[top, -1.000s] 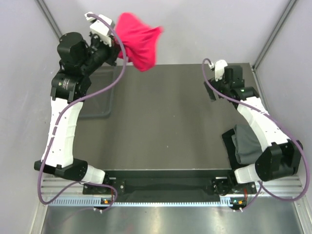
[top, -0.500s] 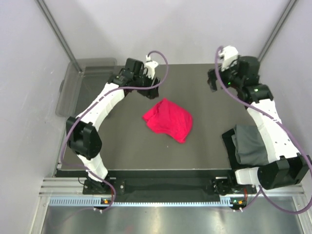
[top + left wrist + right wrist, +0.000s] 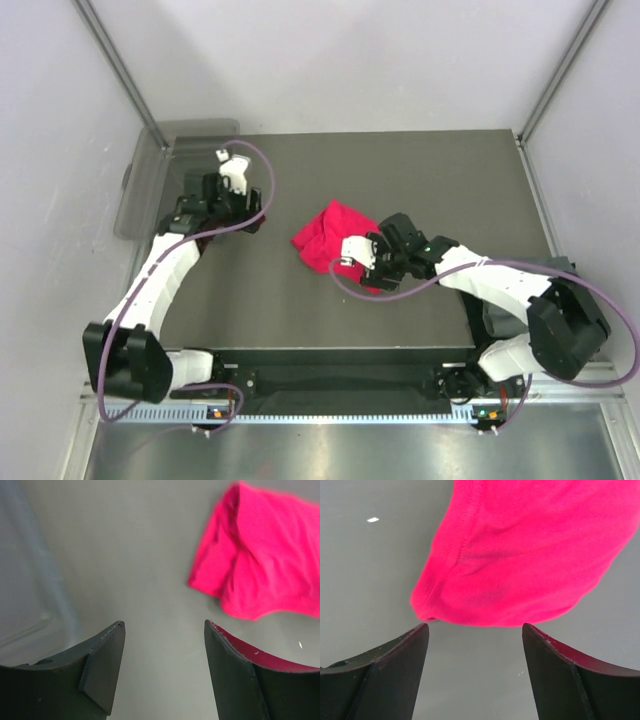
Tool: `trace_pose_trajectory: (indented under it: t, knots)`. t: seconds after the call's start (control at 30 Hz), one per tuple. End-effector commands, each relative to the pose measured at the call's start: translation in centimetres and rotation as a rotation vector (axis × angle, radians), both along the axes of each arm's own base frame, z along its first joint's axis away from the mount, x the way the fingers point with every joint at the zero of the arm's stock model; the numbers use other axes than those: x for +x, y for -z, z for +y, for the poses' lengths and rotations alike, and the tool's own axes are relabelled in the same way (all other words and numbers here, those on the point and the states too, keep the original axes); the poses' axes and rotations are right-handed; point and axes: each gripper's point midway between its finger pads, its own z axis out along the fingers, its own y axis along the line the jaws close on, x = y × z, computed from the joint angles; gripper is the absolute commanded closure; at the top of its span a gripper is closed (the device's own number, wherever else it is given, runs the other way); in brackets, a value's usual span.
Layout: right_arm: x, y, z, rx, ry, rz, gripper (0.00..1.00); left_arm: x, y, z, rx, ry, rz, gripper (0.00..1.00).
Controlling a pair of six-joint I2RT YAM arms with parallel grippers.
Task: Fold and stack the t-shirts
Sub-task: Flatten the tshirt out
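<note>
**Red shirt heaped mid-table, both grippers spread**

The crumpled bright red cloth t-shirt [image 3: 330, 235] lies mid-way on the dark flat table [image 3: 420, 170]. Its near edge is covered by the right gripper [image 3: 475, 626], whose jaws are apart just short of the hem. The left gripper [image 3: 162, 625], jaws apart and holding nothing, hangs beside the blurred clear plastic bin [image 3: 145, 190]. The right arm mostly hides a dark grey folded shirt [image 3: 495, 318].

A robotics lab cell: plain grey walls [image 3: 350, 60], aluminium rail [image 3: 350, 410], dark worktable [image 3: 420, 180].

No readable text, labels or numbers anywhere.
</note>
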Motion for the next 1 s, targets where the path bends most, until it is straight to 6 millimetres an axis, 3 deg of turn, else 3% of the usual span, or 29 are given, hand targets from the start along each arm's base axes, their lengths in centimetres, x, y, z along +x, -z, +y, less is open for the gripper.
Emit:
trace_pose_trajectory:
  t: [0.0,0.27,0.43,0.57,0.77,0.8,0.83,0.93,0.97]
  knots:
    - [1.9,-0.7,2.1,0.041,-0.060,-0.110,0.25,0.7,-4.6,0.9,-0.075,-0.020,-0.164,0.31]
    - [0.0,0.7,5.6,0.043,-0.156,-0.084,0.25,0.9,-5.7,4.0,-0.122,-0.121,-0.181,0.32]
    - [0.6,0.0,8.3,0.042,-0.180,-0.110,0.25,0.8,-5.8,4.5,-0.131,-0.137,-0.186,0.32]
    - [1.5,1.7,9.5,-0.012,-0.165,-0.113,0.27,0.6,-6.0,5.4,-0.134,-0.158,-0.193,0.32]
    - [3.3,1.7,9.6,-0.049,-0.083,-0.161,0.57,0.4,-6.0,5.5,-0.137,-0.157,-0.196,0.32]
    - [3.6,1.5,9.3,-0.060,-0.072,-0.172,0.63,0.4,-6.0,5.5,-0.139,-0.156,-0.198,0.32]
    - [3.7,1.2,9.1,-0.067,-0.068,-0.180,0.79,0.4,-6.1,5.5,-0.140,-0.157,-0.200,0.32]
    - [4.0,-1.2,8.4,-0.073,-0.056,-0.225,1.00,0.4,-6.2,5.6,-0.139,-0.159,-0.203,0.33]
    - [4.0,-3.6,8.3,-0.042,-0.056,-0.272,1.00,0.5,-6.1,5.6,-0.137,-0.160,-0.203,0.33]
